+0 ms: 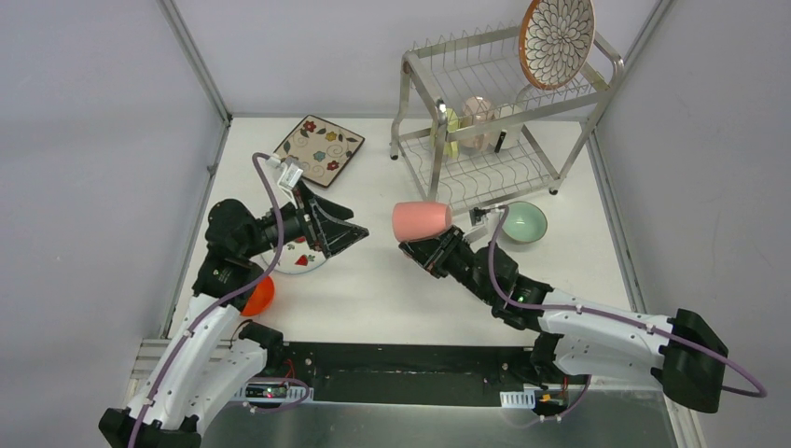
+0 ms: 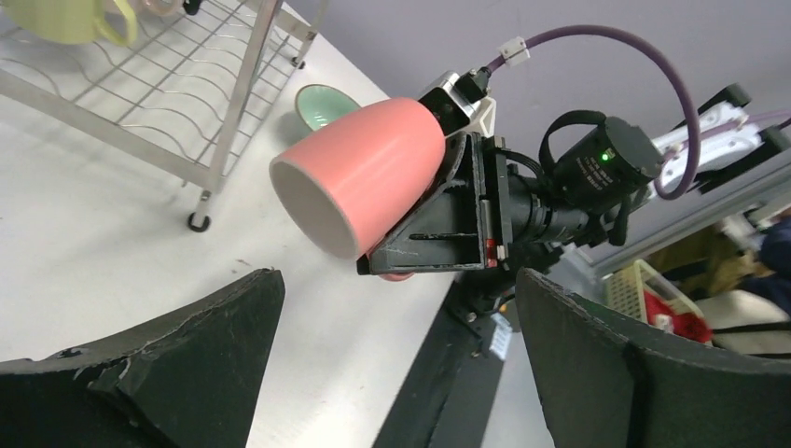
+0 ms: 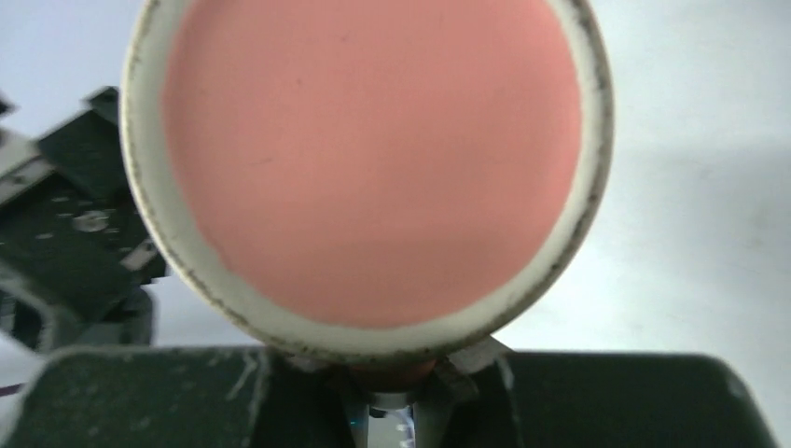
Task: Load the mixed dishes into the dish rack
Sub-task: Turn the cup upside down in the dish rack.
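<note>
My right gripper is shut on the pink cup and holds it on its side above the table, mouth toward the left arm. The right wrist view shows the cup's base filling the frame above my jaws. My left gripper is open and empty, facing the cup from a short gap. The silver dish rack stands at the back right, with the round petal-pattern plate on its top tier and pale cups on the lower shelf.
The square floral plate lies at the back left. A white plate lies under my left gripper, and an orange bowl sits beside the left arm. A mint bowl sits in front of the rack.
</note>
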Robot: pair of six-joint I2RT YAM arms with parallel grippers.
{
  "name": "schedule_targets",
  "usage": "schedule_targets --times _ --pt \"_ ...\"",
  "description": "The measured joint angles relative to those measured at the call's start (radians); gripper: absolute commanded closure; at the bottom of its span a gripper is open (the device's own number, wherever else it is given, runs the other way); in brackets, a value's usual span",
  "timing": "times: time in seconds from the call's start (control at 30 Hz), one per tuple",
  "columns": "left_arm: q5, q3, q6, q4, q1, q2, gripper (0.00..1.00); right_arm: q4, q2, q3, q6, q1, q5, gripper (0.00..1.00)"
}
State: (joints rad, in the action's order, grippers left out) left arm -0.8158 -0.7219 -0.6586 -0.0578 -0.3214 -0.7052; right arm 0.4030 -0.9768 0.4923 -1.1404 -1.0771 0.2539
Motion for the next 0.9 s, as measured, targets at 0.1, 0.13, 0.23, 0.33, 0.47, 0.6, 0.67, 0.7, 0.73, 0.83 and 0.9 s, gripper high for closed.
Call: schedule_targets --times 0.1,0.13,0.23,0.33,0.47,0.6,0.67,0.7,0.73,0.83,0.9 --pt "0.019 -0.039 0.108 0.110 0.000 0.015 0.01 -0.095 0.012 0.000 0.029 0.000 0.027 1.00" --pt "0.028 -0.045 0.137 0.142 0.000 0.015 0.01 -0.124 0.021 0.000 0.037 0.000 0.034 1.00" --pt "0.071 -0.057 0.230 0.253 0.000 0.014 0.01 -0.244 0.079 0.000 0.082 0.000 0.072 1.00" --pt "0.117 -0.061 0.306 0.347 0.000 0.019 0.01 -0.369 0.142 0.011 0.163 0.000 0.140 1.00" --pt "0.182 -0.085 0.384 0.436 0.000 0.021 0.01 -0.576 0.156 0.108 0.314 0.009 0.235 1.00" --pt "0.223 -0.090 0.409 0.460 0.000 0.021 0.01 -0.705 0.122 0.223 0.446 0.031 0.319 1.00" --pt "0.238 -0.090 0.415 0.474 0.000 0.016 0.01 -0.726 0.103 0.251 0.491 0.043 0.356 1.00" --pt "0.243 -0.090 0.417 0.483 0.000 0.014 0.01 -0.730 0.091 0.259 0.515 0.052 0.372 1.00" --pt "0.245 -0.090 0.418 0.490 0.000 0.013 0.01 -0.730 0.081 0.261 0.539 0.063 0.383 1.00" --pt "0.258 -0.090 0.421 0.504 0.000 0.021 0.01 -0.733 0.041 0.261 0.620 0.109 0.384 1.00" --pt "0.264 -0.090 0.424 0.507 0.000 0.034 0.01 -0.732 0.012 0.261 0.678 0.149 0.375 1.00"
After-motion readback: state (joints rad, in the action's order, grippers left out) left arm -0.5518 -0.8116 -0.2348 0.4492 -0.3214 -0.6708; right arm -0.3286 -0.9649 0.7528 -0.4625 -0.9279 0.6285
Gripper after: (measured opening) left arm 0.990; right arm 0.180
